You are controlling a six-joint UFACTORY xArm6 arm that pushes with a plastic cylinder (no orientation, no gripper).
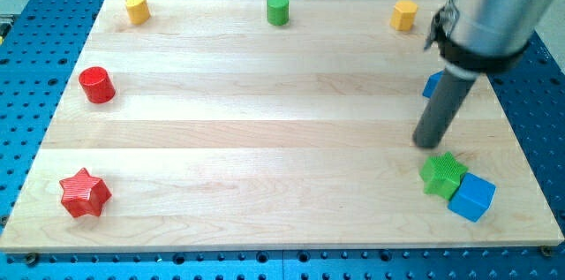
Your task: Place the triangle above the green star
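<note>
The green star [442, 174] lies near the board's lower right corner, touching a blue cube [472, 197] at its lower right. My tip [429, 144] rests on the board just above the green star, slightly to its left, and apart from it. A blue block [432, 85], probably the triangle, shows only as a small edge beside the rod at the view's right; the rod and arm hide most of it, so its shape cannot be made out.
Along the top edge stand a yellow block [136, 8], a green cylinder [278, 10] and an orange block [404, 15]. A red cylinder [96, 84] is at the left. A red star [85, 193] is at the lower left. The wooden board [265, 121] sits on a blue perforated table.
</note>
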